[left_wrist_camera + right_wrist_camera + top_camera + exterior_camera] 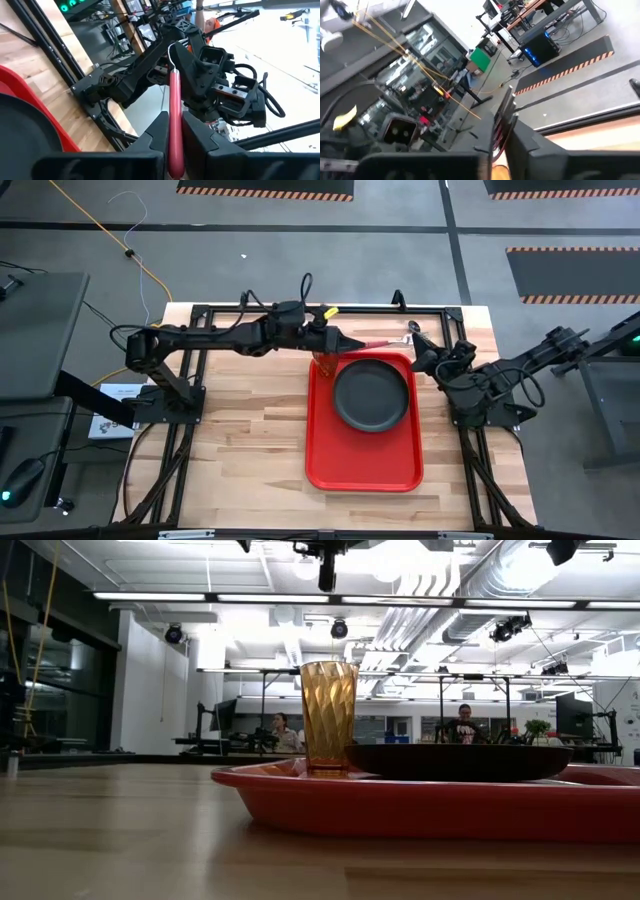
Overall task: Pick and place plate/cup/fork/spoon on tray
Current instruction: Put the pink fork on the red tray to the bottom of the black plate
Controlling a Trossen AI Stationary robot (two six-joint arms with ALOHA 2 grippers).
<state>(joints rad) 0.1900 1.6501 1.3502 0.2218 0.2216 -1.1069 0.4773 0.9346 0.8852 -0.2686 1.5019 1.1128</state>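
Red tray point(420, 808) nearest on bench point(250, 430), one plate point(371, 395) and one cup point(328, 717) on it, left gripper point(172, 145) clamping fork point(174, 120), tines hidden, spoon lying on bench beyond right gripper point(502, 132), bowl visible.

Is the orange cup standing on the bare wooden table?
No, the low view shows the cup standing upright on the red tray, next to the dark plate.

No readable text, label or brand anywhere (paper sheet point(113, 408) print too small).
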